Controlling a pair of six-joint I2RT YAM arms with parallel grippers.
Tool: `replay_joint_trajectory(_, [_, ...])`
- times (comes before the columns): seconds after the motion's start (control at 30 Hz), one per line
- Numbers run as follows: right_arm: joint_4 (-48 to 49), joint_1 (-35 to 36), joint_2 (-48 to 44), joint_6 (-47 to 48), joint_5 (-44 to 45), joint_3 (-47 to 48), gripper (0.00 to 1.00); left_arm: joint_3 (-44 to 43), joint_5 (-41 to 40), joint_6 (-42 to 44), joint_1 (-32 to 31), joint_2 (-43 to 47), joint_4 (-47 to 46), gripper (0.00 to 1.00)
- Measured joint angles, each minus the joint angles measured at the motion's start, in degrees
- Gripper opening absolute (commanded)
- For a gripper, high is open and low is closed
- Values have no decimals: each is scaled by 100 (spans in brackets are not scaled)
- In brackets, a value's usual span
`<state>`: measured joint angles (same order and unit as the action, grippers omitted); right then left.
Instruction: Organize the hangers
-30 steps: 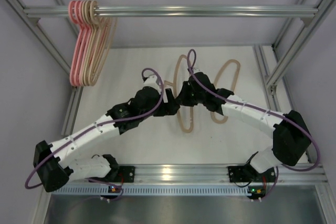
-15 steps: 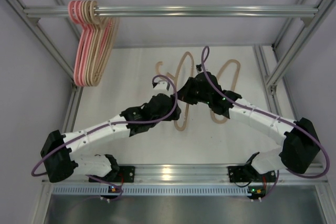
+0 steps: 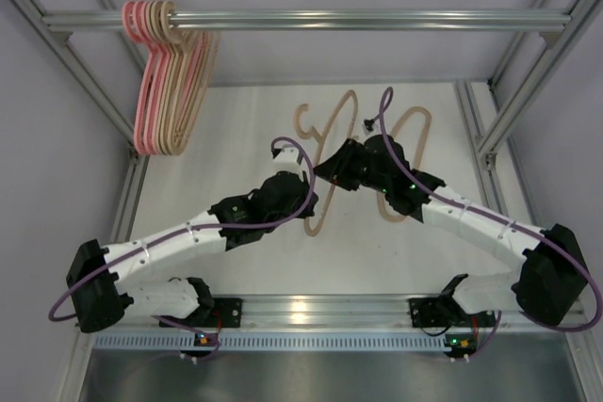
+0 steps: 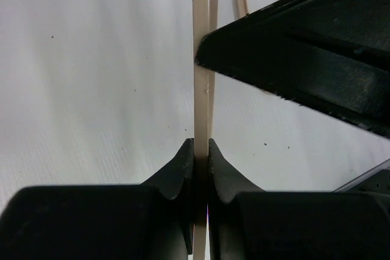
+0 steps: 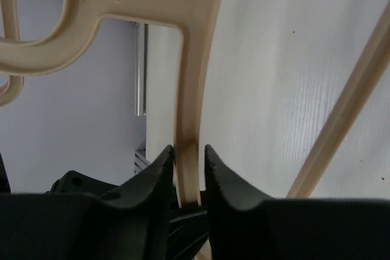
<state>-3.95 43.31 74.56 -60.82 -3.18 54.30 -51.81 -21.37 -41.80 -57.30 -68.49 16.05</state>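
A lab test cell: aluminium-profile frame (image 3: 330, 309), plain white table (image 3: 236, 129).

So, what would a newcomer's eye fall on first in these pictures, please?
At the centre, the left arm and right arm meet, the left jaws shut on one beige hanger and the right jaws opening around it. A bunch of pink and beige hangers hangs at the left end of the silver bar, and another beige hanger lies on the white table just to the right.

The silver metal bar (image 3: 377, 19) carries thin matte pink hangers (image 3: 141, 120) and thin matte beige hangers (image 3: 170, 129). The thin hooked plastic hanger (image 5: 189, 89) is beige, the left gripper (image 4: 201, 150) and right gripper (image 5: 189, 156) black, the flat tabletop (image 3: 236, 120) white.
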Motion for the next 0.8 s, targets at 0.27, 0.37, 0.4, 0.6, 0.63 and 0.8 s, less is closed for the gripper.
replay_joint_trajectory(0.27, [118,-649,-680,201,-66,-391,94,-208,-256,490,42,271,640,0])
replay_joint_trajectory(0.37, [59,-960,-973,498,-118,-485,99,-612,-354,734,42,269,1207,0])
replay_joint_trajectory(0.4, [-7,-1049,-1073,643,-127,-492,100,-745,-378,793,48,269,1340,0])
replay_joint_trajectory(0.6, [-321,-1416,-1757,1471,-74,-625,99,-1952,-544,1204,232,264,2492,0])
replay_joint_trajectory(0.63, [-374,-1469,-1860,1596,-39,-671,99,-2162,-538,1268,321,267,2688,0])
replay_joint_trajectory(0.8, [-605,-1648,-2109,2081,61,-887,99,-3250,-293,1652,1119,234,3689,0])
